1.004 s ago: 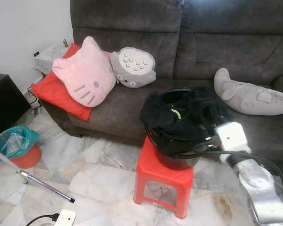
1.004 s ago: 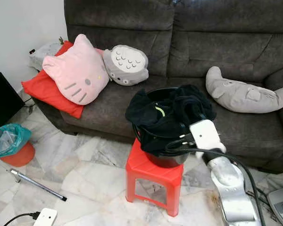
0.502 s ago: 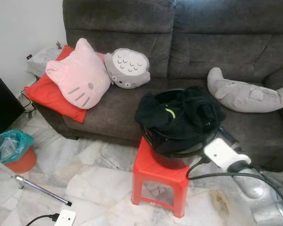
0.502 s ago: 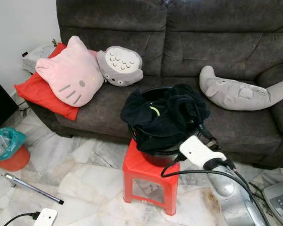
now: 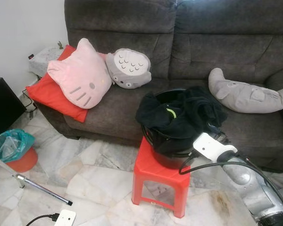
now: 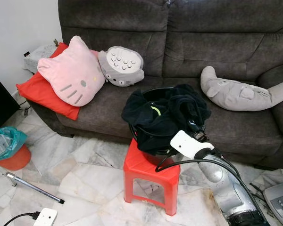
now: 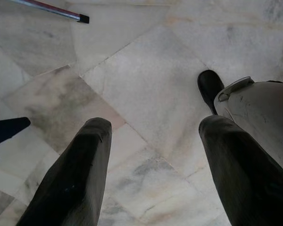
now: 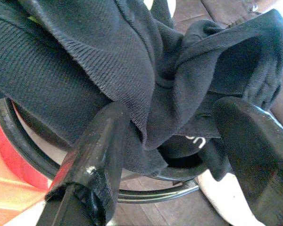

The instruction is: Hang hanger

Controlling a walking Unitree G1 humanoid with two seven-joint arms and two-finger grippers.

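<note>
A black bucket (image 5: 166, 149) stands on a red plastic stool (image 5: 156, 175) in front of the sofa. Black clothes (image 5: 181, 114) with a small green mark are heaped in it and spill over its rim. My right gripper (image 8: 172, 113) is open at the bucket's right rim, with a hanging fold of the black cloth between its fingers (image 8: 100, 141). From the head, its white wrist block (image 6: 187, 143) and silver arm reach up to that rim. My left gripper (image 7: 153, 127) hangs open over the marble floor.
A dark grey sofa (image 5: 236, 52) carries a pink cat cushion (image 5: 80, 77), a red pillow (image 5: 49, 96), a grey round plush (image 5: 129, 68) and a long grey plush (image 5: 247, 96). On the floor lie a teal-lined bin (image 5: 12, 148) and a metal rod (image 5: 42, 188).
My right gripper has stayed by the bucket's right rim, moving a little lower and turning. The head view has shifted slightly.
</note>
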